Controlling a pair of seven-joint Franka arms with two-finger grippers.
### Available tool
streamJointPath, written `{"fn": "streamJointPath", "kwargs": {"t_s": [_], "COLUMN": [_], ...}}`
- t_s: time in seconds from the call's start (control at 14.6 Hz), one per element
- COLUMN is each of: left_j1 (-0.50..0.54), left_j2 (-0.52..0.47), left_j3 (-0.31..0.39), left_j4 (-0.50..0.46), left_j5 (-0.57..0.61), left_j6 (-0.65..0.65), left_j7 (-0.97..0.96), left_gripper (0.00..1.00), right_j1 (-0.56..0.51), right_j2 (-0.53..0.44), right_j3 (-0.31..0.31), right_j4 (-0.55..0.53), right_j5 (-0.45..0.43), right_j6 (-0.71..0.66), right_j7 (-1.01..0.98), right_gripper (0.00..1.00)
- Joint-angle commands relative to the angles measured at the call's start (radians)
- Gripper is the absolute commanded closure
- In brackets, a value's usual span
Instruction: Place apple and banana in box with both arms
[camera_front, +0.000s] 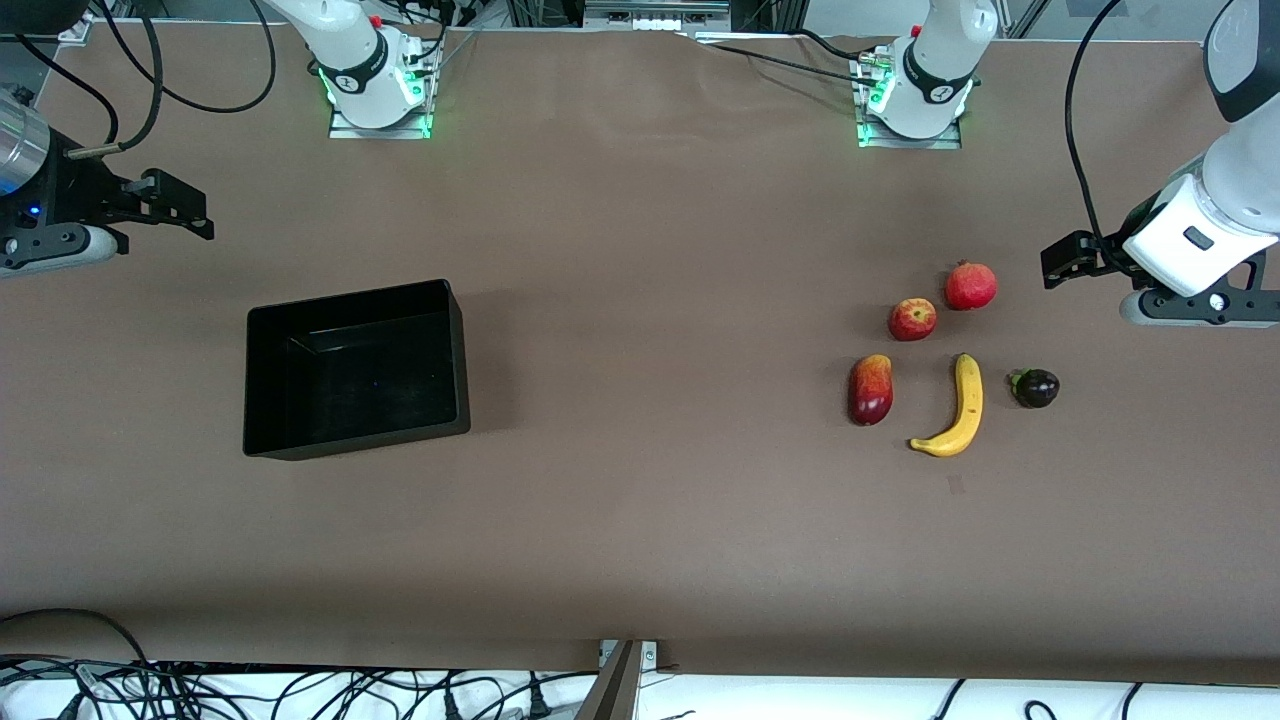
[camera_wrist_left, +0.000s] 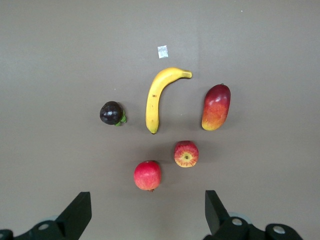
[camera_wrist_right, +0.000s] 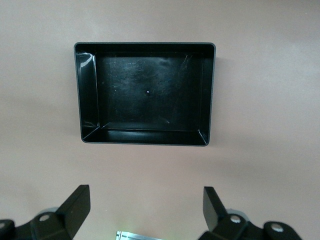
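Open table between box, banana

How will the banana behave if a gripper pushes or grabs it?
The banana lies flat on its curved side, so a push would probably spin it rather than roll it. Its smooth, glossy skin looks slippery. Gripping across the narrow middle seems safest.

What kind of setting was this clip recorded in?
Most likely a robotics lab bench: two white jointed robot arms bolted to a brown-covered table, loose black cables along its edge, and fruit set out beside a black glossy rectangular plastic bin.
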Motion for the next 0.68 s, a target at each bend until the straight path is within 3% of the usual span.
{"fn": "streamJointPath", "kwargs": {"t_s": [0.0,0.62], "left_j1": [0.007,0.003], "left_j2": [0.006,0.008], "left_j3": [0.005,0.001], "left_j4": [0.017,0.015], "left_j5": [0.007,0.008], "left_j6": [0.002,0.014], "left_j7": [0.01,0.004], "left_gripper": [0.0,0.0], "right_j1": [-0.021,-0.021], "right_j2": [0.015,0.025], "right_j3": [0.012,-0.006], "right_j4": [0.034,0.032], "right_j5": [-0.012,-0.019], "right_j6": [-0.021,-0.015], "right_j7": [-0.006,-0.005], "right_gripper": [0.0,0.0]}}
